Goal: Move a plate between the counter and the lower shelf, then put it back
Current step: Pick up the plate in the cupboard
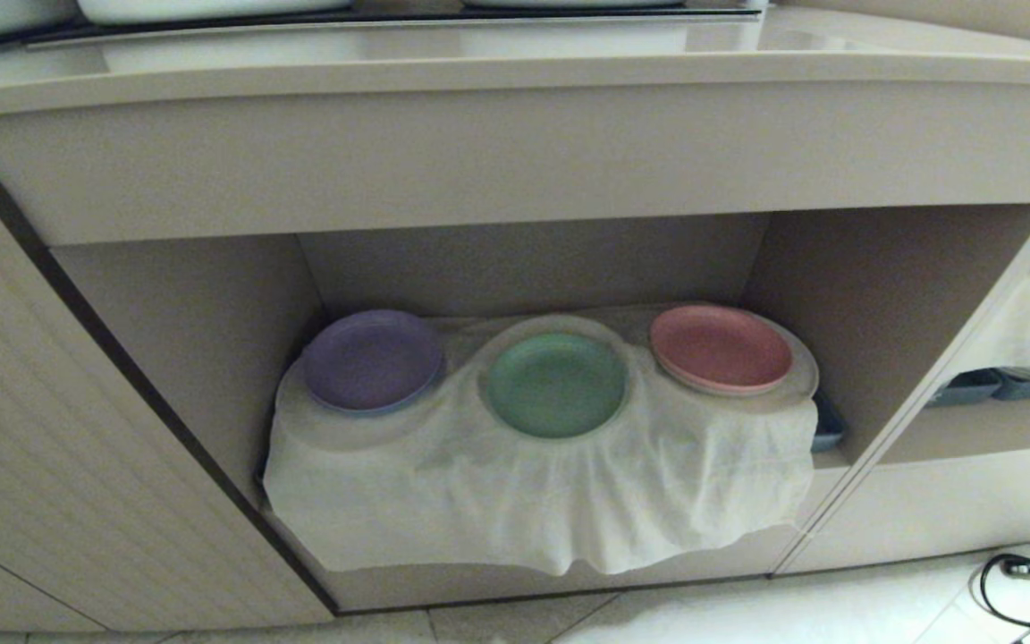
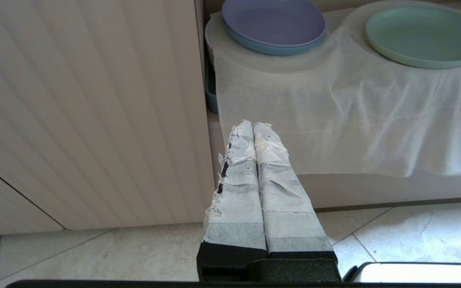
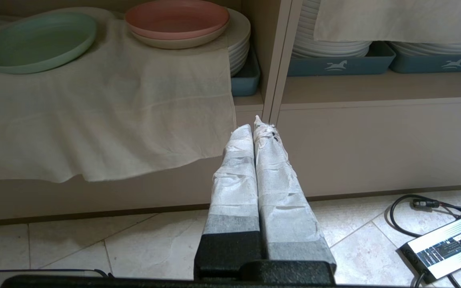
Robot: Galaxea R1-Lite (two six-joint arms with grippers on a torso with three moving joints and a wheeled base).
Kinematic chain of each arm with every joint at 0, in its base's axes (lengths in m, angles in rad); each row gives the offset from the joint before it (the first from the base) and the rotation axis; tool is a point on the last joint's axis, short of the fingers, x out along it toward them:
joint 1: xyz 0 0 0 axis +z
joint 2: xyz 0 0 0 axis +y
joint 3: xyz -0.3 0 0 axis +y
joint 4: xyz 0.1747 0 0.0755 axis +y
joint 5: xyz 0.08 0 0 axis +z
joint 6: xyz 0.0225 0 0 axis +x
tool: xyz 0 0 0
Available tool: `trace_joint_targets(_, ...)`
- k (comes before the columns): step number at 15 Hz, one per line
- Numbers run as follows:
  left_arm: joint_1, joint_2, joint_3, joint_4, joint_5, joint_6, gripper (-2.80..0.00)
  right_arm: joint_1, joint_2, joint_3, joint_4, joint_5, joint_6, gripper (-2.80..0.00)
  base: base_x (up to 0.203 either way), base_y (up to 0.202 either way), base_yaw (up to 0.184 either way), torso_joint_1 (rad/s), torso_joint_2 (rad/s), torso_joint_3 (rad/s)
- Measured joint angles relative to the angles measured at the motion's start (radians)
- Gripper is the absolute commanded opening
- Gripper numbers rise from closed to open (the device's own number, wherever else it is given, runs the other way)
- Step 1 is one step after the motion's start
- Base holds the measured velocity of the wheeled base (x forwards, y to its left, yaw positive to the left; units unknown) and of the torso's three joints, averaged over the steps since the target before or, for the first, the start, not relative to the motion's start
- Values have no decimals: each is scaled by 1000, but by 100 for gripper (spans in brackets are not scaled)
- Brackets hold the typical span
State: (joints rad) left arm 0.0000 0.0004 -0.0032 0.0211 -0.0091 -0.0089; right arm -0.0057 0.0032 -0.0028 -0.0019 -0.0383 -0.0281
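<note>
1. Inside the lower shelf (image 1: 211,304), on the white cloth (image 1: 515,501) draped over its front, the plate (image 1: 557,383) lies flat in the middle; it is mint green and nothing grips it.
2. Beside it sit a purple plate (image 1: 372,360) toward the robot's left and a pink plate (image 1: 719,347) toward the right; each rests on a cloth-covered stack, apart from the green one.
3. Above the cubby runs the counter (image 1: 515,67), with white pots at its far edge.
4. The left gripper (image 2: 253,127) hangs low before the ribbed cabinet door (image 2: 86,112), its taped fingers (image 2: 238,180) pressed together, holding nothing; it is well short of the cloth's hanging edge.
5. The right gripper (image 3: 254,125) hangs low before the upright post (image 3: 274,60) between the cubby and the side shelf (image 3: 374,86), fingers likewise closed and empty.
6. On the side shelf stand grey-blue bins (image 3: 340,64) of stacked white plates (image 3: 326,44); on the tiled floor (image 3: 94,248) lie a power unit (image 3: 444,248) and black cables (image 3: 414,208).
7. Neither arm appears in the head view.
</note>
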Motion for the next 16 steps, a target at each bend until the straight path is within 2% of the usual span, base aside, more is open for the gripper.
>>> trace_joint_targets(16,0,0,0,0,0,0,-280,1,-5,1,-6,0,4,-280,0,0,0,0,0,0)
